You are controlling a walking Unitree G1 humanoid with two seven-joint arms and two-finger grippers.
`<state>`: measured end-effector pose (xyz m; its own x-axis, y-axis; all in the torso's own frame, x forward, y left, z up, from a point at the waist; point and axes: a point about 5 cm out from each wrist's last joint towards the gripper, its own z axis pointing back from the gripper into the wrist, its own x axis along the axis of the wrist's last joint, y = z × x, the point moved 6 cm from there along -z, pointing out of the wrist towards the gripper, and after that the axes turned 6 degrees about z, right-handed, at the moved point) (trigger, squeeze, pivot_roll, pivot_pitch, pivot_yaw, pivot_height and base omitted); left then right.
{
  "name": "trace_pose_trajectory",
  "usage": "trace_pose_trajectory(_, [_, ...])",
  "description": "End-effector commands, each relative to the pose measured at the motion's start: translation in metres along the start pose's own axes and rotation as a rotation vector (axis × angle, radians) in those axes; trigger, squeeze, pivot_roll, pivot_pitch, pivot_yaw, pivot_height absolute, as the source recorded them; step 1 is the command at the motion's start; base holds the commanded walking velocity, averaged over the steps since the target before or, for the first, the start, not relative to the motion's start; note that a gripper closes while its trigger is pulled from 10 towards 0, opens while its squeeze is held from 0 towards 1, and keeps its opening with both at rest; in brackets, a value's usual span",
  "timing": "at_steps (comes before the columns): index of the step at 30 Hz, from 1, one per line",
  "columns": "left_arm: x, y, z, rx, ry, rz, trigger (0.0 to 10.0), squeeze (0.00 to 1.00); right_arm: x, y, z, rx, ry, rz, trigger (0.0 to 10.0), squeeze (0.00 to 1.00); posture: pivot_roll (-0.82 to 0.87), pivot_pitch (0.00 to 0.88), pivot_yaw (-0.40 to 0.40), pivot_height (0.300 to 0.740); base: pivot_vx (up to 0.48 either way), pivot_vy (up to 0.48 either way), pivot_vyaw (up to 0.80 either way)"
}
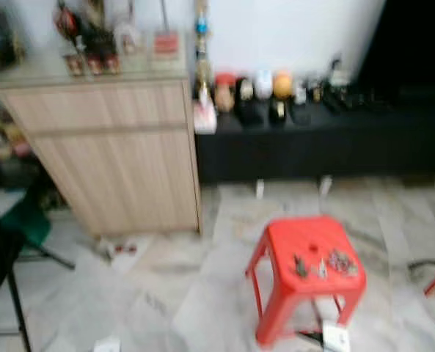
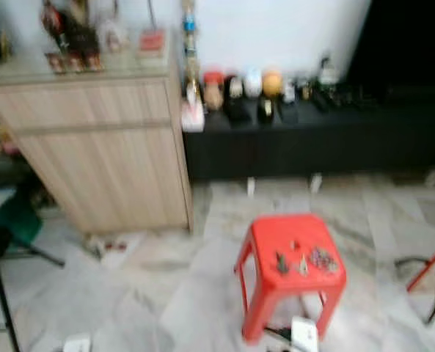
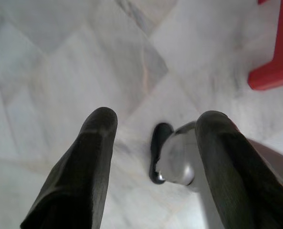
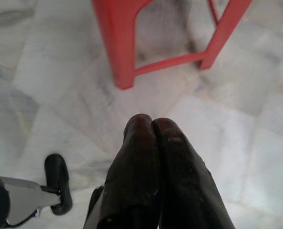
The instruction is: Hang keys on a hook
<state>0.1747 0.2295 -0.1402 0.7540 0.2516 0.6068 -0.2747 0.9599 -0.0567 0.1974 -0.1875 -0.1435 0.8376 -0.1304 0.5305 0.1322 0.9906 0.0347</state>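
Grippers, both hanging over marble floor (image 3: pixel 60 57): left gripper (image 3: pixel 153 129) fingers spread, empty; right gripper (image 4: pixel 153 131) fingers pressed together, empty. Red stool (image 1: pixel 305 242), ahead: keys (image 1: pixel 340 262) in small clusters on its seat. Likely light, rigid, jangly; best pinched at the ring. Beyond: wooden cabinet (image 1: pixel 122 161), black shelf (image 1: pixel 312 139).

A home living room: marble-tiled floor (image 1: pixel 166 293), wooden cabinet (image 1: pixel 114 154) far left, ornaments along a low black shelf (image 1: pixel 312 139)

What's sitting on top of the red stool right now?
On the red stool lie small metal bunches, apparently the keys, near its front right edge. Blur hides how many there are and whether rings join them.
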Motion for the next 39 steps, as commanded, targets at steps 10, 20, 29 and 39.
trace_pose_trajectory(10, [-0.0082, 0.0052, 0.0021, 0.018, 0.025, -0.002, 10.0, 0.00, 0.0055, 0.0073, -0.0007, 0.031, -0.020, 0.043, 10.0, 0.00, 0.18, 0.000, -0.034, 0.740, 0.000, -0.343, 0.40])
trace_pose_trajectory(20, [-0.0064, 0.0085, 0.0024, 0.028, 0.015, 0.031, 10.0, 0.00, 0.0025, 0.0079, -0.0006, 0.032, -0.007, 0.018, 10.0, 0.00, 0.19, 0.000, -0.041, 0.740, 0.000, -0.048, 0.10])
trace_pose_trajectory(29, [-0.0077, 0.0089, 0.0027, 0.026, 0.021, 0.038, 10.0, 0.00, 0.0027, 0.0081, -0.0005, 0.037, -0.010, 0.015, 10.0, 0.00, 0.18, 0.000, -0.042, 0.740, 0.000, 0.000, 0.00])
trace_pose_trajectory(39, [-0.0078, 0.0091, 0.0026, 0.027, 0.023, 0.034, 10.0, 0.00, 0.0050, 0.0095, -0.0005, 0.053, -0.021, 0.048, 10.0, 0.00, 0.17, 0.003, -0.037, 0.740, 0.000, 0.000, 0.22])
